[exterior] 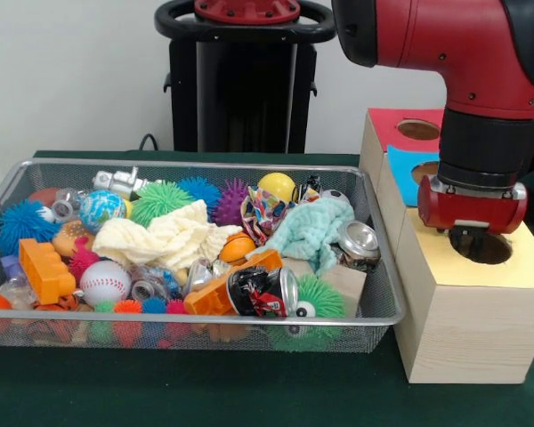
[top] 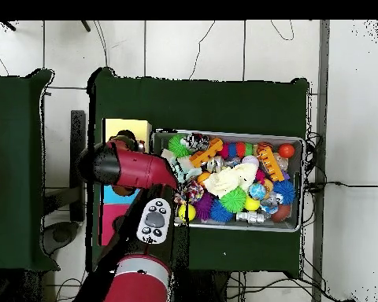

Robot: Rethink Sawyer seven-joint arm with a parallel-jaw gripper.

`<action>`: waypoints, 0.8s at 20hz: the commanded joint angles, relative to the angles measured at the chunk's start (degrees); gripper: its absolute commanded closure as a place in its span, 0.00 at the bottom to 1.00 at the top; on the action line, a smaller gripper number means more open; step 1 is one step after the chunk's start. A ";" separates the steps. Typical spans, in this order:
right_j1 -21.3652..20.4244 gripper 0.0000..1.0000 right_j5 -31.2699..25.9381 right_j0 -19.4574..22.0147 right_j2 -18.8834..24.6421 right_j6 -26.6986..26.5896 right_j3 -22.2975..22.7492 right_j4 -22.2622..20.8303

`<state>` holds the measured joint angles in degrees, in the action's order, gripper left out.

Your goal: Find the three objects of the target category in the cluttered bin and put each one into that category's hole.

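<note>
While the gripper (exterior: 471, 233) hangs directly over the hole (exterior: 482, 246) in the yellow top of the nearest wooden box (exterior: 467, 329), at the right of the front view, the only confetti-printed cloth (exterior: 265, 212) I can find lies far to the left of it — inside the cluttered bin (exterior: 374, 313). So the coming move, as I judge it, must go from the right side of the frame toward the upper middle of the bin.

The box top partly hides the fingertips, and I cannot tell if the closed gripper is holding something. The overhead view does not help, because the arm (top: 133, 167) covers that place.

The confetti cloth is crumpled, without a clear long axis. It sits between a purple spiky ball (exterior: 232, 199) on its left and the mint-green cloth (exterior: 313, 233) on its right, just below a yellow ball (exterior: 277, 185). Only one such piece shows; others may be buried or already dropped, I cannot say.

The bin is full: a cream cloth (exterior: 167, 238) in the middle, a baseball (exterior: 105, 281), an orange block (exterior: 45, 269), crushed cans (exterior: 262, 292) and many spiky balls. Behind the yellow box stand a blue-topped box (exterior: 408, 171) and a red-topped box (exterior: 400, 124) — each with its own hole.

What is inside the boxes is hidden.
</note>
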<state>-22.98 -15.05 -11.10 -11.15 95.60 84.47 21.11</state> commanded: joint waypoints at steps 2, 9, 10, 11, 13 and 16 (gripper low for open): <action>-4.00 1.00 -4.23 4.88 7.48 7.05 12.23 -1.91; -5.77 1.00 -3.50 5.60 8.50 6.93 14.25 -2.73; -5.73 1.00 -3.80 5.46 8.36 6.99 14.00 -2.72; -5.68 1.00 -4.10 5.32 8.23 7.04 13.76 -2.71; -5.41 1.00 -4.49 4.82 7.95 7.26 13.13 -2.68; -5.75 1.00 -4.75 4.72 8.00 7.14 13.50 -2.73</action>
<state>-29.50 -15.05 -8.19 -7.32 95.60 91.06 21.10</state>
